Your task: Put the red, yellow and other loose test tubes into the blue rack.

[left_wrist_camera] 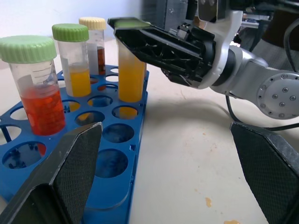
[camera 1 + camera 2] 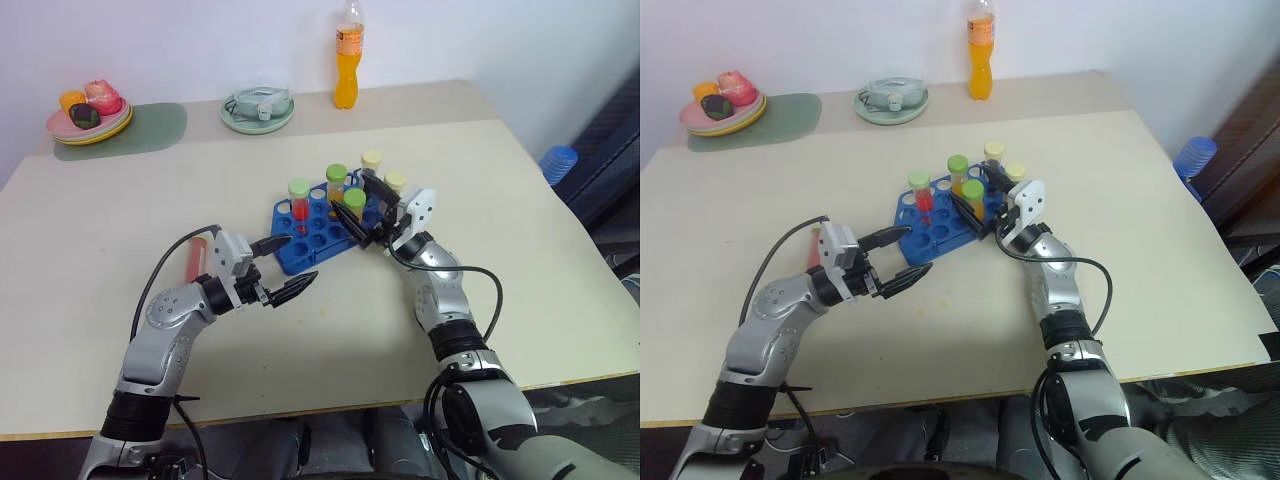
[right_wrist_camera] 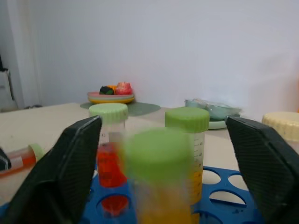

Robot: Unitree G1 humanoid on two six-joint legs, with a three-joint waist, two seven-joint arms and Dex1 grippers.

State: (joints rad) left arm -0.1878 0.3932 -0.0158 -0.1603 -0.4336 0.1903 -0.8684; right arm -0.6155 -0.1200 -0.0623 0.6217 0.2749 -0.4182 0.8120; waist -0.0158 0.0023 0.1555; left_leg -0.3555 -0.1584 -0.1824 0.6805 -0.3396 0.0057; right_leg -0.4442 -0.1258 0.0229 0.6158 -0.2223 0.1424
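The blue rack [image 2: 310, 238] sits mid-table and holds several upright capped tubes, among them a red one [image 2: 299, 203] with a green cap. My right gripper [image 2: 362, 208] is open at the rack's right side. Its fingers stand apart on either side of a green-capped yellow tube [image 1: 131, 70] that stands in a rack hole. My left gripper [image 2: 285, 268] is open and empty, low over the table just in front of the rack's near left corner. A loose red tube [image 2: 193, 258] lies flat on the table behind my left wrist.
An orange drink bottle [image 2: 347, 60] and a pale green dish [image 2: 258, 110] stand at the table's far edge. A plate of fruit [image 2: 90, 118] rests on a green mat [image 2: 150, 127] at the far left. Stacked blue cups [image 2: 558, 163] sit beyond the right edge.
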